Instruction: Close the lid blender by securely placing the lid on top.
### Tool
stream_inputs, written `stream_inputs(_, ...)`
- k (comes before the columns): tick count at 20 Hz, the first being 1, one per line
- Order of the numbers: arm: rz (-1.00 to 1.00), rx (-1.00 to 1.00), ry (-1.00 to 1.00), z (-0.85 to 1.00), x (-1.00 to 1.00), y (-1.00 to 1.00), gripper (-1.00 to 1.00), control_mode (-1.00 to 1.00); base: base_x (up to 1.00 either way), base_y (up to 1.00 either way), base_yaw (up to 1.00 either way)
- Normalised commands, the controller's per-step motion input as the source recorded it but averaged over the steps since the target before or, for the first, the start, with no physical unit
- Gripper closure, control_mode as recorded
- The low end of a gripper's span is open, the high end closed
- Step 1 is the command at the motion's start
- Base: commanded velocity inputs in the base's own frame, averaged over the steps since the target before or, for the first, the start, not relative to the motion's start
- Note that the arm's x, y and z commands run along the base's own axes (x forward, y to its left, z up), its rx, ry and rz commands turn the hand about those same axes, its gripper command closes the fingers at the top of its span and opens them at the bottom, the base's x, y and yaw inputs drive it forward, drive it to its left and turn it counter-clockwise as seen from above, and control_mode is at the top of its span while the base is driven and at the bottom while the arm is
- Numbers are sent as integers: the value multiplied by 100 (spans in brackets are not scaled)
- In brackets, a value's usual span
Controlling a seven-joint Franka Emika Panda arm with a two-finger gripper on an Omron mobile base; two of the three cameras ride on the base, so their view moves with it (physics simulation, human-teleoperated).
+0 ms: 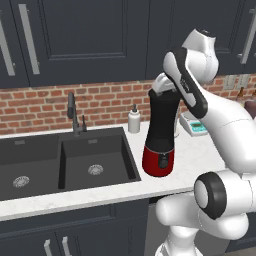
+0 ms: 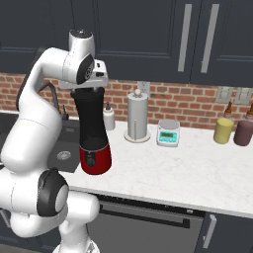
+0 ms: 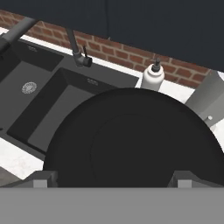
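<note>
The gripper point(image 3: 112, 177) hovers with fingers spread wide, directly above the lid point(image 3: 135, 140), which sits on top of the blender point(image 1: 161, 135). The blender stands on the counter point(image 2: 197, 168), just right of the sink point(image 1: 65, 160). Behind the blender stands a soap bottle point(image 1: 134, 120).

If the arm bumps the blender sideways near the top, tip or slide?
Likely tips: the blender is tall, its black jar rising over a rounded red base about as wide. That glossy base might also skid on the smooth counter. It probably stays rigid either way.

Even, soft rendered light; faint shadows, sharp, no glare
</note>
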Motion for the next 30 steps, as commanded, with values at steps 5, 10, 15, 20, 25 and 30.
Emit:
stream_inputs(5,0,0,0,8,-1,15,-100,-100,0,0,0)
stream_inputs(10,0,0,0,2,0,2,-100,-100,0,0,0)
stream_inputs(15,-1,0,0,0,0,-8,-100,-100,0,0,0)
stream_inputs(20,-3,0,0,0,0,-17,-100,-100,0,0,0)
stream_inputs(25,-3,0,0,0,0,-13,-100,-100,0,0,0)
stream_inputs(30,-3,0,0,0,0,-8,-100,-100,0,0,0)
